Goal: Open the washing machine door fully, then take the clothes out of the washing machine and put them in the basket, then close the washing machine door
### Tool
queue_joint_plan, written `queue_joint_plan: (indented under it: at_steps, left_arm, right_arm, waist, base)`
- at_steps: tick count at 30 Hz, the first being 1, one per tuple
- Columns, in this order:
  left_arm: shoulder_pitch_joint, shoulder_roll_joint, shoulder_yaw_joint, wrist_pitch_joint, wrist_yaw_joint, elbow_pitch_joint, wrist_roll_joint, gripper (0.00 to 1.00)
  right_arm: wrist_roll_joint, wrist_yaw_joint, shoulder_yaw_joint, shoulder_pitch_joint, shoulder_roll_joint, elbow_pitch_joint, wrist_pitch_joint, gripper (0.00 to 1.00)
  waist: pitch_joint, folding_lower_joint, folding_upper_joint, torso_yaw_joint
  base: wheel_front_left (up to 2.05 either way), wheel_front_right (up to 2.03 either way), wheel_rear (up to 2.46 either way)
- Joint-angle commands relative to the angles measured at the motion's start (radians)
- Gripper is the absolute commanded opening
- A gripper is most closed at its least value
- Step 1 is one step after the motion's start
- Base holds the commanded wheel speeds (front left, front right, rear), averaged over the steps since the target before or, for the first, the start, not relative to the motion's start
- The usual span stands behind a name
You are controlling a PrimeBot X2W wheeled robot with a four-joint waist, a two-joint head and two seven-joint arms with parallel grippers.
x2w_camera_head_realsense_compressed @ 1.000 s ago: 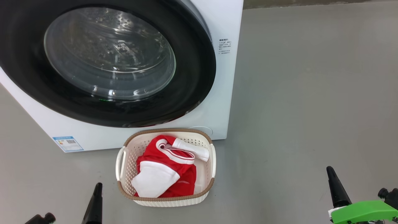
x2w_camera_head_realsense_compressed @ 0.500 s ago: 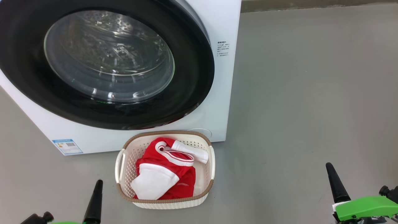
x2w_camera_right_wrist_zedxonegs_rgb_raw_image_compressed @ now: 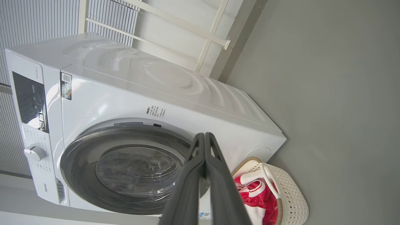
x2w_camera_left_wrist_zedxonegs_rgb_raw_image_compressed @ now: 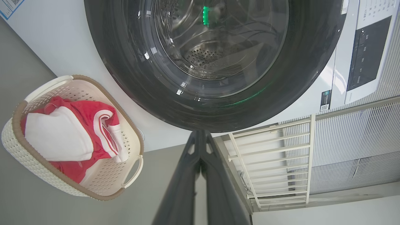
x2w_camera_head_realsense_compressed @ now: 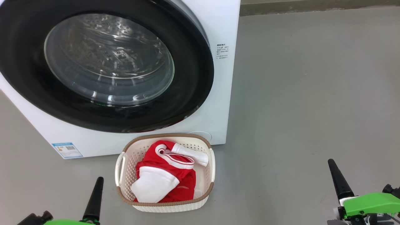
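- Head camera looks steeply down on the big white front-loading washing machine (x2w_camera_head_realsense_compressed: pixel 225 78) and small cream perforated plastic basket (x2w_camera_head_realsense_compressed: pixel 175 207).
- Both wrist cameras, rolled sideways, share these; the right sits farther back.

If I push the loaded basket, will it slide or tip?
The basket probably slides rather than tips: it sits flat and low on the smooth grey floor. It likely feels light, being perforated plastic holding only the clothes. Lifted by one handle, it would probably tilt.
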Motion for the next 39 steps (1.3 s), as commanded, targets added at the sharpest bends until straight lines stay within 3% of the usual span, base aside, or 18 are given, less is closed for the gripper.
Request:
queue_joint_plan:
  at_steps: [1,27,39]
  left_arm:
    - [-0.039,0.018,0.031,0.010,-0.006,-0.020,-0.033,0.00]
    - [-0.062,0.021,0.042,0.082,-0.007,-0.017,-0.311,0.00]
    - [-0.062,0.021,0.043,0.083,-0.007,-0.017,-0.310,0.00]
  right_arm:
    - [0.032,-0.001,0.010,-0.055,-0.018,-0.032,0.012,0.00]
    - [0.279,-0.001,0.002,-0.097,-0.020,-0.039,0.088,0.00]
    - [0.277,-0.001,-0.001,-0.097,-0.018,-0.039,0.090,0.00]
  waist:
    - [-0.001,0.0000,-0.0001,-0.001]
    - [-0.021,0.0000,-0.0001,-0.010]
    - [-0.021,0.0000,-0.0001,-0.010]
  base:
    - [0.00,0.00,0.00]
    - [0.00,0.00,0.00]
    - [0.00,0.00,0.00]
